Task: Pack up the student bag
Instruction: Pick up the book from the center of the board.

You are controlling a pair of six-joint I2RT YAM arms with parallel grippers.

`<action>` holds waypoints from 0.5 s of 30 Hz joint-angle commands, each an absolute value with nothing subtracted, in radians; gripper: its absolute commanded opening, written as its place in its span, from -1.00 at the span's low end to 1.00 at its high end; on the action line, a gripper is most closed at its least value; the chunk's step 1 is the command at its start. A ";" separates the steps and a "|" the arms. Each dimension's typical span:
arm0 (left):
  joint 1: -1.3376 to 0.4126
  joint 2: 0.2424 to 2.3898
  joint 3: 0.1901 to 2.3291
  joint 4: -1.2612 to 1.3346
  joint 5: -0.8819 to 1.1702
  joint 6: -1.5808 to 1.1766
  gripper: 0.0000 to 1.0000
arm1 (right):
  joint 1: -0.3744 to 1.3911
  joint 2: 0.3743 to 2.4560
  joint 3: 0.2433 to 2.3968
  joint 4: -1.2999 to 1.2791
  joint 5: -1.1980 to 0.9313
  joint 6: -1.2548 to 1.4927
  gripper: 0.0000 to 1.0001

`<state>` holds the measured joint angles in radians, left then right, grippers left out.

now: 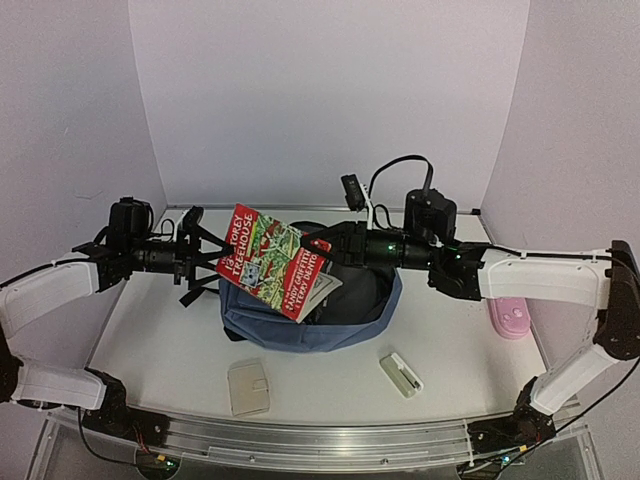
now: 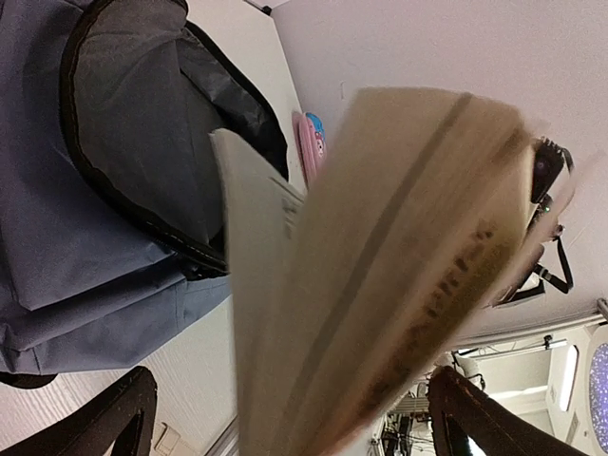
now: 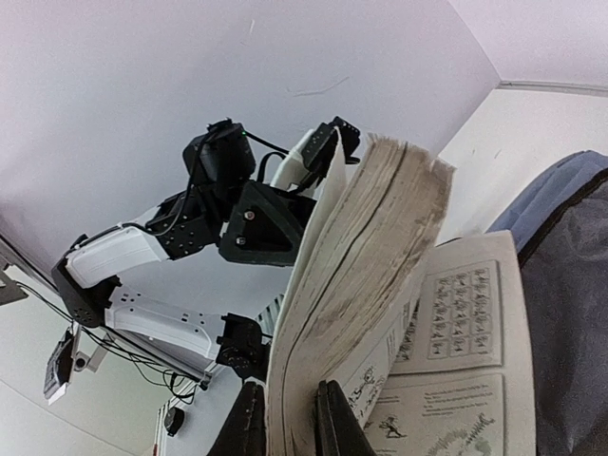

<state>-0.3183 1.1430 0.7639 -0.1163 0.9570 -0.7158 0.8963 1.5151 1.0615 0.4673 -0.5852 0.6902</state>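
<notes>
The slate-blue student bag (image 1: 300,322) lies in the middle of the table with its dark opening facing up, and also shows in the wrist views (image 2: 104,218) (image 3: 546,195). Above it hangs a thick book (image 1: 265,255) with a red and green cover, tilted. My right gripper (image 1: 320,246) (image 3: 290,426) is shut on part of the book's (image 3: 370,256) pages, and loose pages fall open to the right. My left gripper (image 1: 203,262) (image 2: 294,413) is open at the book's left edge, its fingers wide on either side of the page block (image 2: 399,256).
A pink pencil case (image 1: 510,318) (image 2: 309,142) lies at the right of the table. A small beige pad (image 1: 248,387) and a white and green block (image 1: 401,374) lie near the front edge. White walls close in the back and sides.
</notes>
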 commanded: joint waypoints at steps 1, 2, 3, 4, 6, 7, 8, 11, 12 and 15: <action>-0.322 1.111 0.846 -0.191 0.942 -0.647 0.99 | 0.891 1.442 1.077 0.607 -0.629 0.710 -1.00; -0.322 1.115 0.844 -0.176 0.964 -0.657 0.99 | 0.891 1.443 1.078 0.609 -0.634 0.713 -1.00; -0.322 1.118 0.842 -0.160 0.987 -0.668 0.99 | 0.891 1.443 1.078 0.612 -0.639 0.716 -1.00; -0.325 1.122 0.838 -0.129 1.013 -0.679 0.99 | 0.891 1.446 1.078 0.613 -0.643 0.716 -1.00; -0.335 1.123 0.836 -0.101 1.047 -0.694 0.99 | 0.891 1.453 1.079 0.614 -0.654 0.716 -1.00; -0.341 1.122 0.836 -0.090 1.063 -0.697 0.99 | 0.891 1.461 1.080 0.615 -0.663 0.716 -1.00; -0.348 1.123 0.837 -0.080 1.075 -0.700 0.99 | 0.891 1.467 1.081 0.619 -0.671 0.720 -1.00; -0.365 1.132 0.837 -0.053 1.107 -0.714 0.99 | 0.891 1.489 1.080 0.655 -0.699 0.743 -1.00; -0.369 1.135 0.836 -0.047 1.114 -0.719 0.99 | 0.891 1.497 1.077 0.674 -0.710 0.755 -1.00; -0.378 1.142 0.833 -0.015 1.125 -0.729 0.99 | 0.891 1.515 1.080 0.699 -0.726 0.770 -1.00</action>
